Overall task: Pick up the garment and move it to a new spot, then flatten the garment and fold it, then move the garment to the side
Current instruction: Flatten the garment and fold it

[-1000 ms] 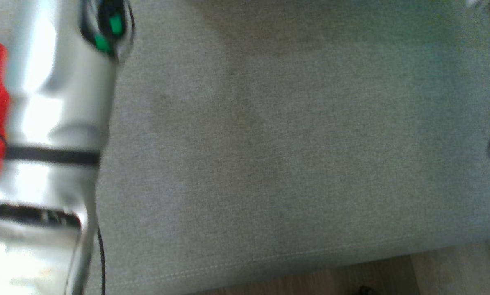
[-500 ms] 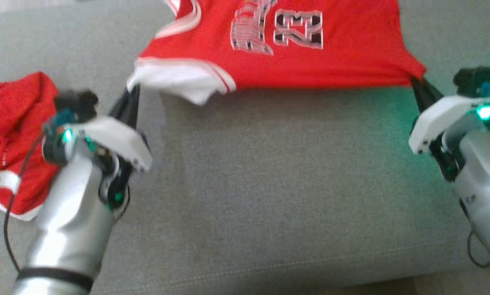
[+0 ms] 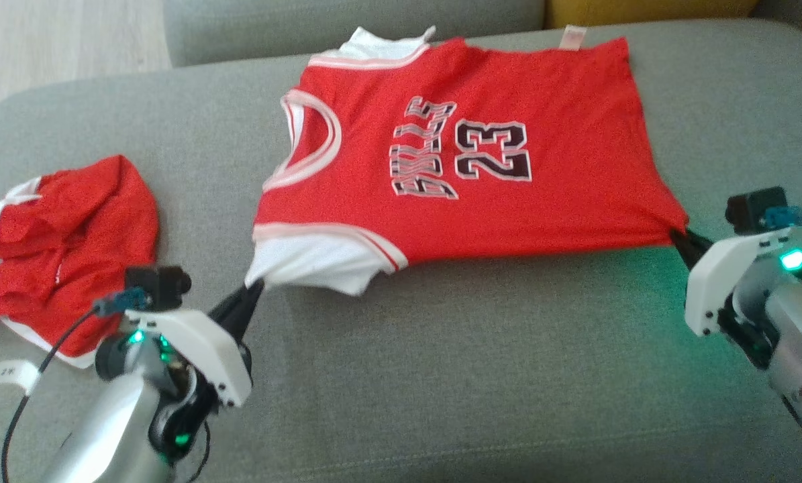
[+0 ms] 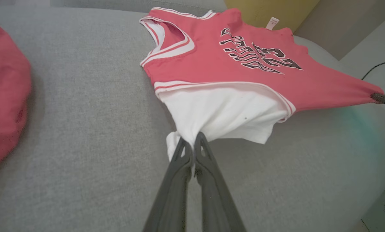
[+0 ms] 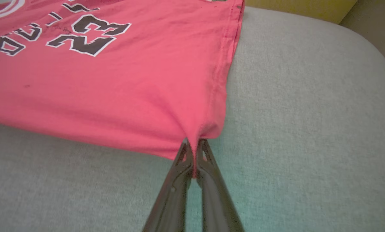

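Two-point hold on the red Bulls 23 jersey [image 3: 468,154], spread mid-way across the grey sofa cushion [image 3: 441,362], with left pincer [image 3: 253,292] clamped on its white flap and right pincer [image 3: 677,236] clamped on its hem corner; risks slipping free or bunching if pulled unevenly toward the cushion's front edge.

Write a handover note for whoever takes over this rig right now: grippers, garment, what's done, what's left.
Left gripper: shut on the white sleeve of the red fabric basketball jersey with black 23 print.
Right gripper: shut on the jersey's red hem corner.
Jersey: spread print-up on the grey fabric sofa cushion, stretched between both grippers, with the white sleeve bunched.
A crumpled red garment lies apart, to its left.
Done: jersey apparently picked up, moved and mostly spread.
Left: release, smooth flat, fold, move aside.
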Available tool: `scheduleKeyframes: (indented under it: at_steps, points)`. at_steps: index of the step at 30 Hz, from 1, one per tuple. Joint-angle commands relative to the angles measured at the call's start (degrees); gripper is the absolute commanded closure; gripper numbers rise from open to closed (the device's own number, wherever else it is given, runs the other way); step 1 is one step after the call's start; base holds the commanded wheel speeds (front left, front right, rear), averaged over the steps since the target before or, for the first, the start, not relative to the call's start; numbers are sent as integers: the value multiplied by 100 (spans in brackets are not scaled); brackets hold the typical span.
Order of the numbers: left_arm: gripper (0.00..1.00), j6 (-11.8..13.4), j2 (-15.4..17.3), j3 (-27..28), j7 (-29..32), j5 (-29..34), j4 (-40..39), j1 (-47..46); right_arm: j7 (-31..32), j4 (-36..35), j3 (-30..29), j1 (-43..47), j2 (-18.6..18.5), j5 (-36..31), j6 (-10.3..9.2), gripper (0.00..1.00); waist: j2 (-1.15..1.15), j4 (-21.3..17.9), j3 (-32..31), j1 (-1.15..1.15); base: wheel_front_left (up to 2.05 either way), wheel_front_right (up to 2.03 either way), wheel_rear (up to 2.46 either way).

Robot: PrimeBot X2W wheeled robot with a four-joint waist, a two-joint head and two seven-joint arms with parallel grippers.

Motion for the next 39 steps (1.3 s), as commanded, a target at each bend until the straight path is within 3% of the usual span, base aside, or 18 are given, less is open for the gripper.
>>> scheduleKeyframes:
  at_steps: [1, 14, 31, 39]
  points:
    - [100, -37, 323, 243, 158, -165, -360, -43, 141, -219, 175, 93, -317, 149, -5, 100, 0, -18, -139, 0, 0, 0, 0]
    - [100, -90, 841, 230, 1186, -1052, -1670, 882, 1117, -1295, 1131, 478, -1228, 977, -5, 100, 0, -187, -368, 0, 0, 0, 0]
    - [100, -71, 1539, 246, 2076, -1730, -2917, 1639, 1984, -2691, 1858, 766, -2202, 1775, -5, 100, 0, -345, -497, 0, 0, 0, 0]
    - [100, 72, 1650, 384, 2179, -1704, -3296, 1371, 1957, -2865, 1679, 335, -2210, 1817, -5, 100, 0, -438, -305, 0, 0, 0, 0]
